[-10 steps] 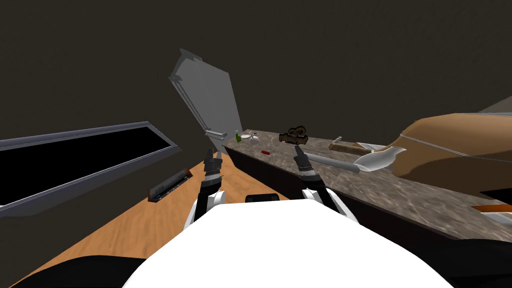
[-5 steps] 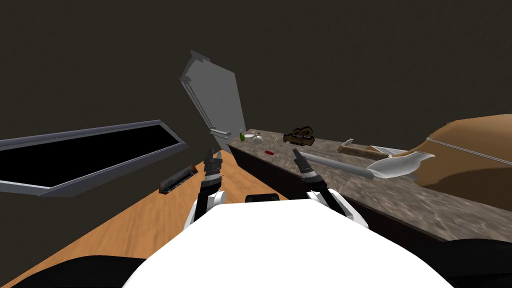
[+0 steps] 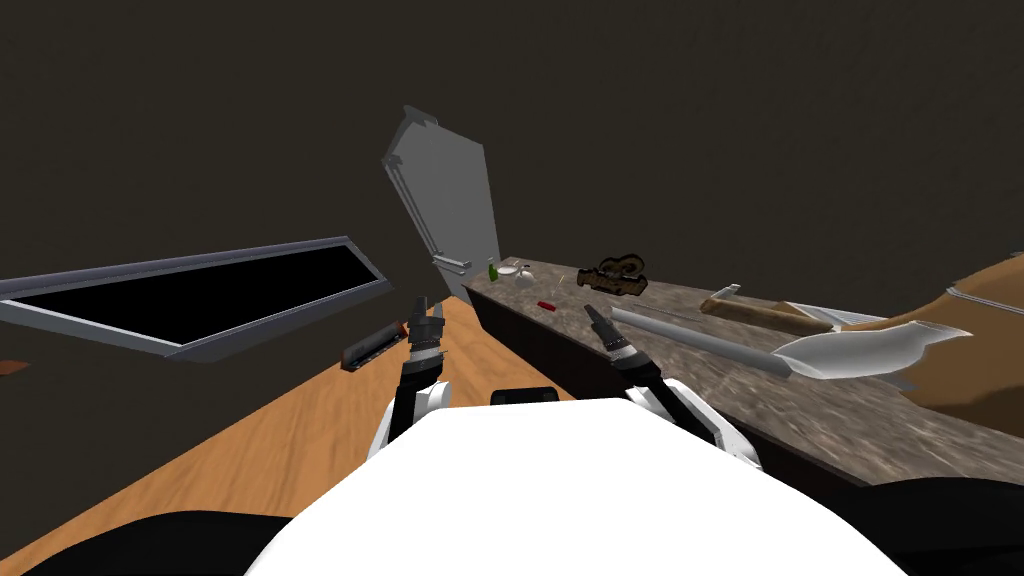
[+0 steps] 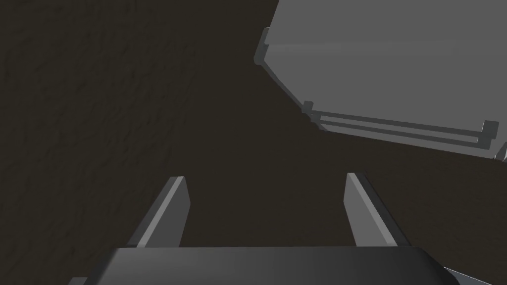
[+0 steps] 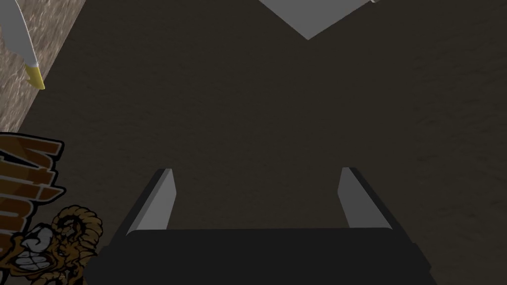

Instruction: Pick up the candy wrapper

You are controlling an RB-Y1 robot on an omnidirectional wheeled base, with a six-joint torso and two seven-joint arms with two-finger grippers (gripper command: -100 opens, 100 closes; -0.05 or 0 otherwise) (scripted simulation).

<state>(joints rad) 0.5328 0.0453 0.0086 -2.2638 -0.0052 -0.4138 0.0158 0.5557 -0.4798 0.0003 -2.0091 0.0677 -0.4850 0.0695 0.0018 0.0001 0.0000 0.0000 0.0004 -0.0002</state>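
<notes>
A flat brown printed sign (image 3: 612,277) with a ram's head stands at the back of the mottled stone counter (image 3: 800,400); its edge also shows beside my right hand (image 5: 34,217). The small red candy wrapper lies closer, near the counter's front edge. My right gripper (image 3: 592,313) (image 5: 256,172) hovers at that edge, short of the wrapper, open and holding nothing. My left gripper (image 3: 425,308) (image 4: 266,180) is over the wooden floor, left of the counter, also open and holding nothing.
A long grey-handled white scoop (image 3: 860,350) and a wooden-handled tool (image 3: 765,315) lie on the counter to the right. A green bottle (image 3: 492,271) and white dishes (image 3: 515,272) stand at its far end by a grey door (image 3: 450,210). A dark bar (image 3: 372,345) lies on the floor.
The whole picture has slid to the right, so I have turned left and moved along the counter. My right gripper has dropped slightly. Nothing on the counter has moved.
</notes>
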